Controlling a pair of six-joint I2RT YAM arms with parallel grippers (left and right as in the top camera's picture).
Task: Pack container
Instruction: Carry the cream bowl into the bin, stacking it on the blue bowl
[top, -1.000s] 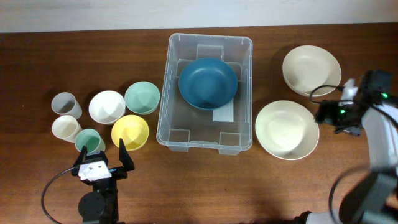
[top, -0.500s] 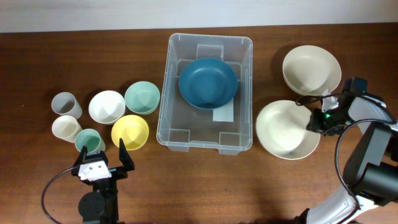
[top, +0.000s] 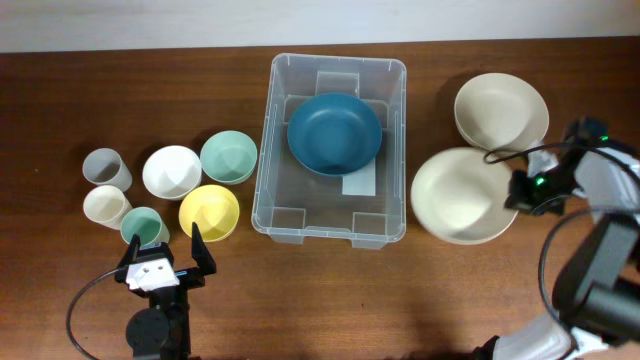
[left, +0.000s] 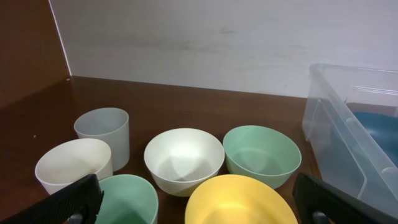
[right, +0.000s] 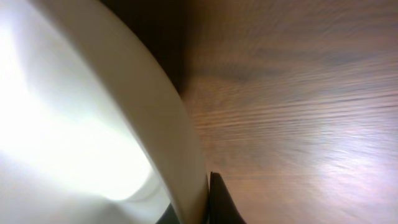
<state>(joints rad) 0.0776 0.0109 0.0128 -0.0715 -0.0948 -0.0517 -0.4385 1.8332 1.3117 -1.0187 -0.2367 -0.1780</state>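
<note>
Right gripper (top: 516, 192): appearing to be pinching the right-hand rim of the large cream bowl (top: 460, 198). One dark finger (right: 217, 200) is pressing the outside of the rim in the wrist view, while the other is hiding behind the bowl's wall.
Large cream bowl: sitting near the table's (top: 60, 120) right edge with its far rim meeting a second cream bowl (top: 501, 112). A rim pinch is likely the only hold narrow fingers can get on so wide a dish.
Container (top: 337, 62): standing mid-table toward the far edge, just left of the held bowl. It is already carrying a blue bowl (top: 334, 133) in its far half, leaving the near half free.
Left gripper (top: 167, 243): hovering near the table's near-left corner with jaws spread wide and holding nothing. It is facing the yellow bowl (top: 209, 212) and the other small bowls and cups (left: 184, 159), probably keeping clear while the right arm is working.
</note>
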